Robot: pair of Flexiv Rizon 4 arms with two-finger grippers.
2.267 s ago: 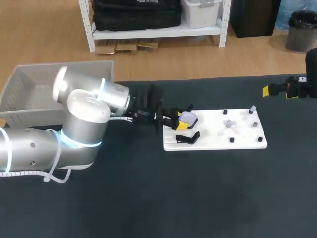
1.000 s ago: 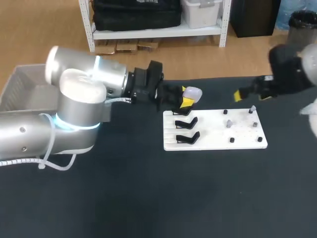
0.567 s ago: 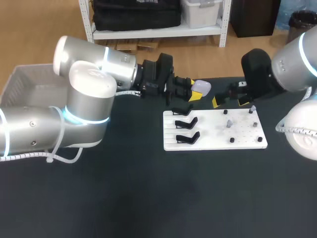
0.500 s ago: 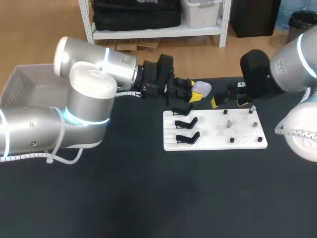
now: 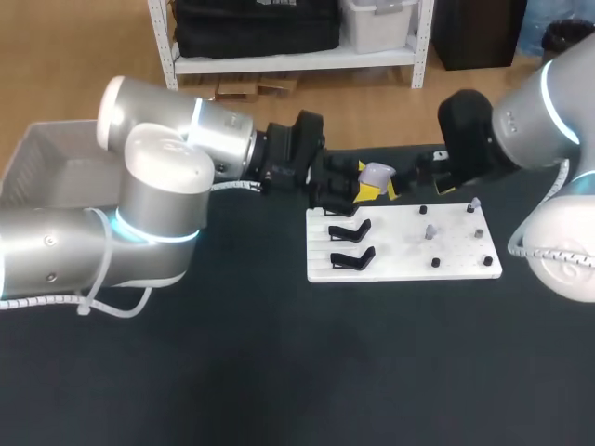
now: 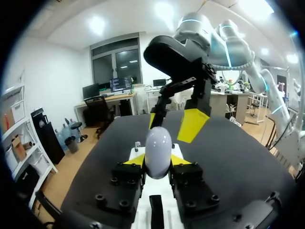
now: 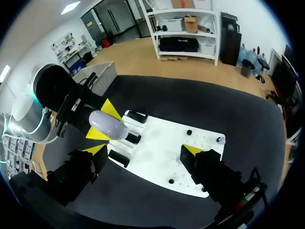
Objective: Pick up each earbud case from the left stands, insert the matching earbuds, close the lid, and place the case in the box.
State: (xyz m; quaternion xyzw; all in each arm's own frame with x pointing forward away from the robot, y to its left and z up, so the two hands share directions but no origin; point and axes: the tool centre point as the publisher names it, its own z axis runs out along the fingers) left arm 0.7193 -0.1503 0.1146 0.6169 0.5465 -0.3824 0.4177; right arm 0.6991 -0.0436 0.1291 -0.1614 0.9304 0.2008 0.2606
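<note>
We see the pale lilac earbud case (image 6: 158,151) pinched in our left gripper (image 6: 157,162), a yellow tip pressed to each of its sides and its rounded end pointing away from the wrist. It is held clear of the table. In the head view it hangs just past the far edge of the white board (image 5: 409,251), at about 11 o'clock from the board's middle.

Our right gripper (image 7: 143,150) stands just beyond the case with its fingers spread wide. The case sits near the gap between them, and neither finger touches it.

On the board, black stands (image 5: 351,229) line the 9 o'clock side. Small dark pegs (image 5: 434,263) dot the 3 o'clock half.

The board lies on the black table (image 5: 279,372). The grey box (image 5: 42,172) sits well apart, out at 10 o'clock, behind our left arm.
</note>
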